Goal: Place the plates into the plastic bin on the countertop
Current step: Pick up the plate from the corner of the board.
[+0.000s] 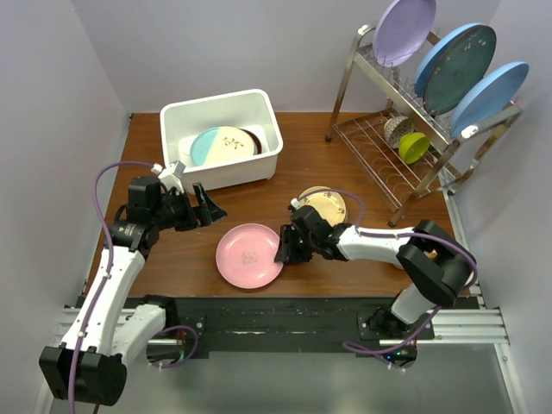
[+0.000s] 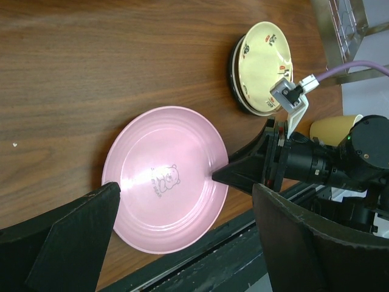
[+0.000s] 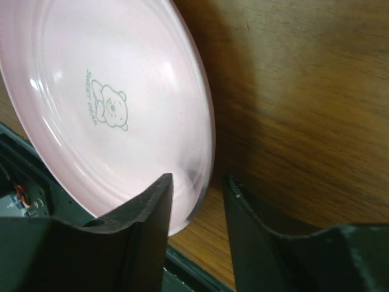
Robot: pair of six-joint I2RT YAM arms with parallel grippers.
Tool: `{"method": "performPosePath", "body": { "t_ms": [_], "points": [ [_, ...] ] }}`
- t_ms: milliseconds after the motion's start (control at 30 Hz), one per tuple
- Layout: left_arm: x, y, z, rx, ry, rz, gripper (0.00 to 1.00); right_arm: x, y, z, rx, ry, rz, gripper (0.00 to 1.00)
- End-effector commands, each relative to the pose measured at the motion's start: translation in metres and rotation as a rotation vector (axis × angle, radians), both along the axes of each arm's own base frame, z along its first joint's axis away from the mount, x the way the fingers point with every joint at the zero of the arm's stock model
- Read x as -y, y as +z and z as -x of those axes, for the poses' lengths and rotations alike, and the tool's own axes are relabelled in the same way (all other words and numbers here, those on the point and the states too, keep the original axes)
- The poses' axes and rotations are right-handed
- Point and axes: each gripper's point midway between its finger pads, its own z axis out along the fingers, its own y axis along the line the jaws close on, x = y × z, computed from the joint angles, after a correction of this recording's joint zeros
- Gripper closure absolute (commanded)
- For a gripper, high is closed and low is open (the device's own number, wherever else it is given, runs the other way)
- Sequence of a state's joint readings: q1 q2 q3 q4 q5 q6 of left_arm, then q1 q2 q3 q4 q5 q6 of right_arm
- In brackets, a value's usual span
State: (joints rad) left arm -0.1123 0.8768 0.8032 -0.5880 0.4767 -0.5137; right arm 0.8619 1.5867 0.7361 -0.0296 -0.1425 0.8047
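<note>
Black and spread wide apart, the left jaws hold nothing; they sit at about ten o'clock from the pink plate (image 1: 248, 255) and point toward it. At twelve o'clock from them stands the white plastic bin (image 1: 233, 170), and in it we see stacked plates (image 1: 226, 145) showing pale blue, cream and maroon. The pink plate lies flat on the dark wood surface (image 1: 302, 168) near the front edge, well apart from the bin. At its three o'clock rim the right jaws straddle the edge, one finger over the plate's face and the other outside the rim. We cannot tell whether they are pressing on it. A small tan plate (image 1: 323, 205) rests at two o'clock from the pink one. Farther right stands a chrome rack (image 1: 379, 151).
</note>
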Motion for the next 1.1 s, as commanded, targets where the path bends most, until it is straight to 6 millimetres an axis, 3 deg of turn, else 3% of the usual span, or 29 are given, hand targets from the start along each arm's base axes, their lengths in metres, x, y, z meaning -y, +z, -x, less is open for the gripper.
{"method": "performPosePath", "body": {
  "t_ms": [0,233,500,1067],
  "points": [
    [0.005,0.001,0.006,0.017,-0.018,0.029,0.06,0.008,-0.018,-0.003,-0.007,-0.030,0.084,0.62],
    [0.004,-0.022,0.016,-0.030,-0.023,0.024,0.06,0.012,-0.030,-0.001,-0.030,-0.039,0.137,0.82],
    [-0.001,-0.032,0.017,-0.034,-0.019,-0.015,0.06,0.015,-0.032,-0.001,-0.029,-0.040,0.157,1.00],
    [-0.002,-0.045,0.023,-0.057,-0.020,-0.017,0.06,0.017,0.000,-0.002,0.033,-0.043,0.103,1.00]
  ]
}}
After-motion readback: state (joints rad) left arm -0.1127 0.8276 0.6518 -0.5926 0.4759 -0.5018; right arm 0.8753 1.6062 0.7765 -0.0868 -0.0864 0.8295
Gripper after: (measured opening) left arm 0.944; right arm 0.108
